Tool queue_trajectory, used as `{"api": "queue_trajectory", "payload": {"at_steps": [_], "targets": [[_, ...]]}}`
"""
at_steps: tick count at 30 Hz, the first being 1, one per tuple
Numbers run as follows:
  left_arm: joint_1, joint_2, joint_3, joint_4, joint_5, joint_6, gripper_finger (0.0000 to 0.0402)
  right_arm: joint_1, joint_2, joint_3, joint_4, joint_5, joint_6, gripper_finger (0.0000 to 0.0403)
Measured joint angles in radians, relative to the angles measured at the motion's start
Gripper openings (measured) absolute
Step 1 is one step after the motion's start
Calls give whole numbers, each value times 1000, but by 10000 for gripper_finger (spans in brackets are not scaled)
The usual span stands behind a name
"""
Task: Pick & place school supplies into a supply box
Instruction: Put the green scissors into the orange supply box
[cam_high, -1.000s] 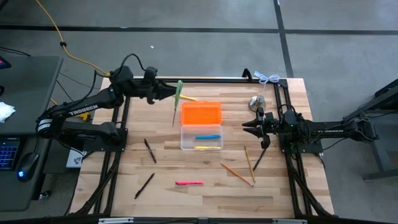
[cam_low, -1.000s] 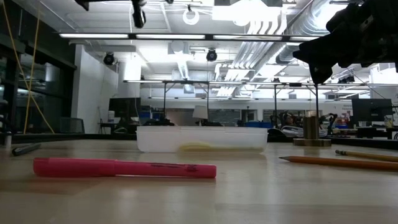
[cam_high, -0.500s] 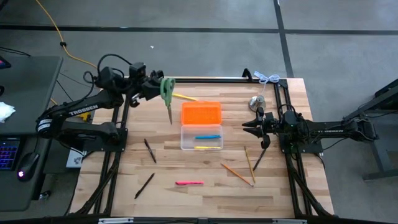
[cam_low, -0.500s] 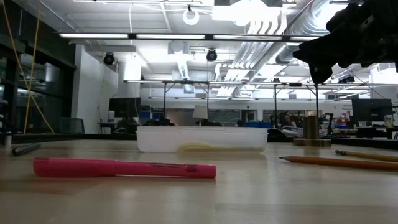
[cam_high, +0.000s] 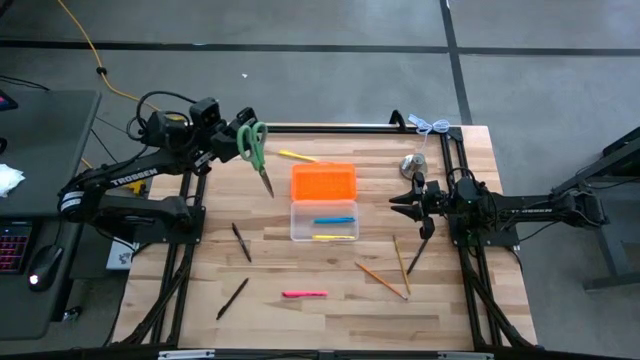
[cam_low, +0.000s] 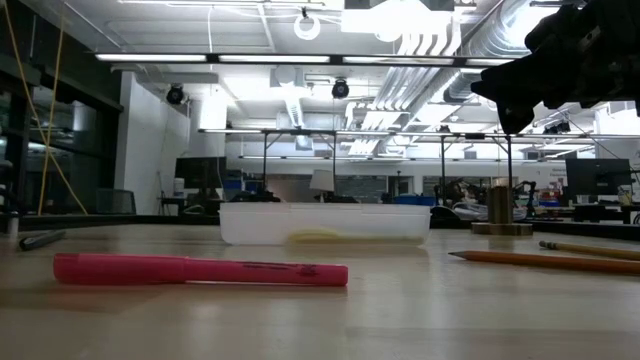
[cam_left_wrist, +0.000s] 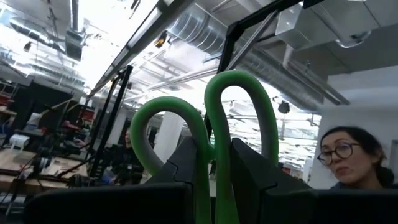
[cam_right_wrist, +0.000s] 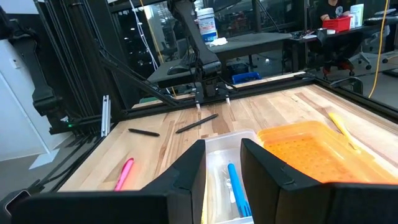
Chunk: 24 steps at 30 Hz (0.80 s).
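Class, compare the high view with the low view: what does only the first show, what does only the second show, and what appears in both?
Only the high view shows the left gripper gripping the green scissors, the orange lid, and the blue pen in the box. Only the low view shows the room's ceiling lights behind the table. Both show the clear supply box and the pink marker.
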Motion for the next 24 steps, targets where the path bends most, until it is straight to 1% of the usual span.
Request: {"api": "queue_trajectory", "payload": {"at_steps": [9, 15, 19, 24], "targets": [[0, 0, 0, -6, 2, -1, 88, 0, 0, 0, 0, 0, 0, 78], [0, 3, 0, -8, -17, -40, 88, 0, 0, 0, 0, 0, 0, 78], [0, 13, 0, -54, -73, -106, 88, 0, 0, 0, 0, 0, 0, 78], [0, 13, 0, -198, -170, -162, 88, 0, 0, 0, 0, 0, 3, 78]]}}
